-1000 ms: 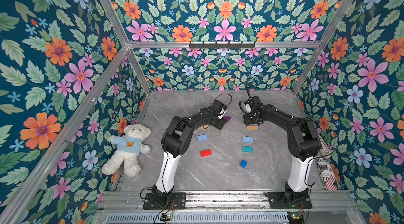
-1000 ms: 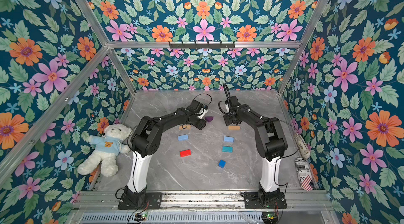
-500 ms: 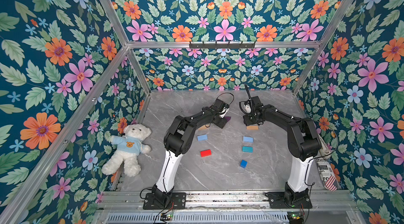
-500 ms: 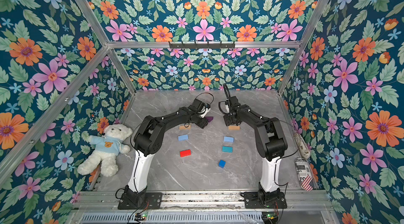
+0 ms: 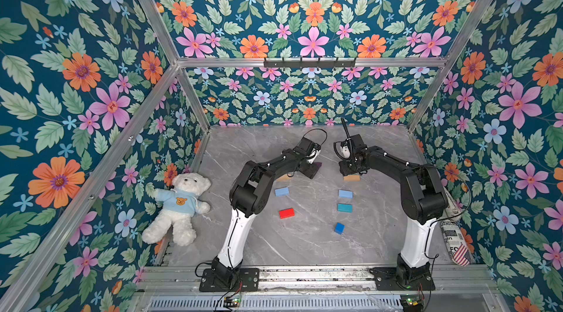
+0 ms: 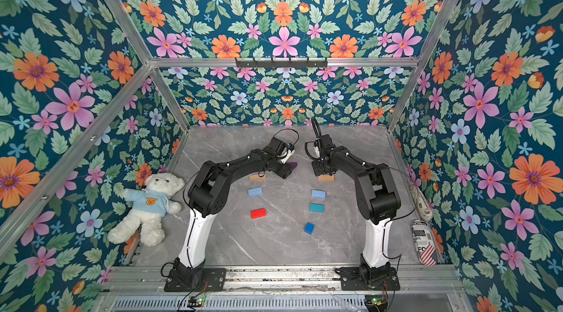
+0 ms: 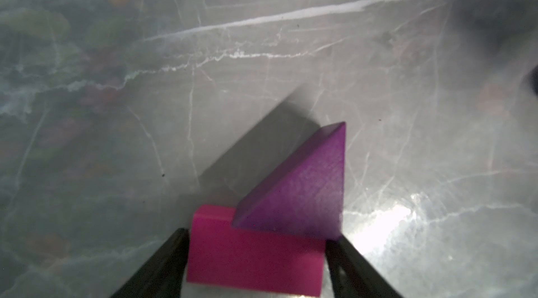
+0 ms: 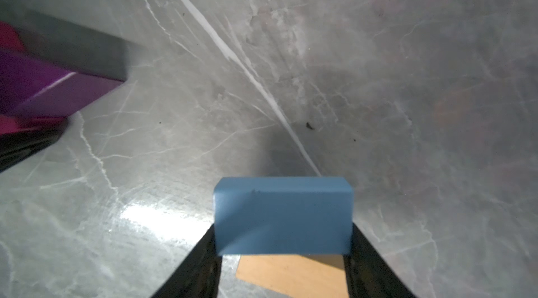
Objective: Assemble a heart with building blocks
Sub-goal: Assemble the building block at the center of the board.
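All of the work sits on the grey marble-patterned tabletop [image 5: 304, 249]. You see the left arm [image 5: 259, 185] and the right arm [image 5: 420, 191], both black with white lower links, bent inward over its far half in both top views. A white plush teddy bear in a light blue shirt [image 5: 179, 203] lies at the table's left edge, well apart from the blocks.

The left gripper [image 7: 257, 237] has a jaw on each side of a magenta rectangular brick [image 7: 253, 261]; you cannot tell whether the jaws press it or only flank it. The right gripper [image 8: 283, 228] pinches a blue rectangular brick [image 8: 282, 215] by its short ends, just beside a tan wooden brick [image 8: 291, 273].

The other building blocks lie apart in two columns:
- **Left column:** a second tan brick [image 5: 284, 177], a light blue brick [image 5: 281, 191] and a red brick [image 5: 286, 213].
- **Right column:** another light blue brick [image 5: 345, 194] and a teal brick [image 5: 344, 207].

A purple triangular wedge [image 7: 297, 194] touches the magenta brick's far edge. A dark blue cube [image 5: 339, 228] sits nearest the arm bases.
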You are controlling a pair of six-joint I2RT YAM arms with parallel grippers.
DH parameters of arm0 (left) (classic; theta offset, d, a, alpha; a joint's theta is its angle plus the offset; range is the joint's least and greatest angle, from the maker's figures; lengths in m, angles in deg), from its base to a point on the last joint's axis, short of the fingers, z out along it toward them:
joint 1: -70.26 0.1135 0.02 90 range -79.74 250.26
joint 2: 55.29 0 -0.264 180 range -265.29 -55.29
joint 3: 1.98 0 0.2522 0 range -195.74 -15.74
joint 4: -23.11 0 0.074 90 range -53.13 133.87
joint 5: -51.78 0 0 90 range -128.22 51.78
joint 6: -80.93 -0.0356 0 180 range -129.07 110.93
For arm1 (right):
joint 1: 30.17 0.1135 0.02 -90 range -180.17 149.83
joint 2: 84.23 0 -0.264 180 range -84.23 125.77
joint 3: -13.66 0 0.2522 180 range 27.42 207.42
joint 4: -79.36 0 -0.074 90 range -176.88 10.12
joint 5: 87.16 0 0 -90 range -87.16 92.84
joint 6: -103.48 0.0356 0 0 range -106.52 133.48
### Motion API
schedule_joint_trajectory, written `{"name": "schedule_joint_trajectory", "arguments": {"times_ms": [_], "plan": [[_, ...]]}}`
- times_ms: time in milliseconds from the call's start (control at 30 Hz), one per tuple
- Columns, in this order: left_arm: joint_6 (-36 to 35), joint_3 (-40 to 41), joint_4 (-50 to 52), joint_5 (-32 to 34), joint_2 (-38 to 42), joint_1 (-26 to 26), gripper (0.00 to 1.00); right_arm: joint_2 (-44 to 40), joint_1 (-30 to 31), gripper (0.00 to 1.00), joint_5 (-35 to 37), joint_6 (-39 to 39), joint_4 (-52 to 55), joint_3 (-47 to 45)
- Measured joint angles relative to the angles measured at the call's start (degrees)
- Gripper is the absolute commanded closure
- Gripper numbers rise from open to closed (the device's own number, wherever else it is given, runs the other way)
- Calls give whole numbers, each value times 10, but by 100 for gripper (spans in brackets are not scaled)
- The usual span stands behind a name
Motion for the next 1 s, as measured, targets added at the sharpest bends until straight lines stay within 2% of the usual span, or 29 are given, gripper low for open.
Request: {"name": "schedule_joint_trajectory", "arguments": {"times_ms": [300,500,767,1000], "plan": [[-3,20,18,12,28,-1,0,-6,0,57,0,-1,-6,-13],[-3,27,26,1,104,5,0,-6,6,56,-23,-20,-3,4],[3,104,25,-13,161,38,0,58,51,56,-61,-52,31,80],[10,150,19,-17,189,45,0,86,56,57,-72,-74,59,105]]}}
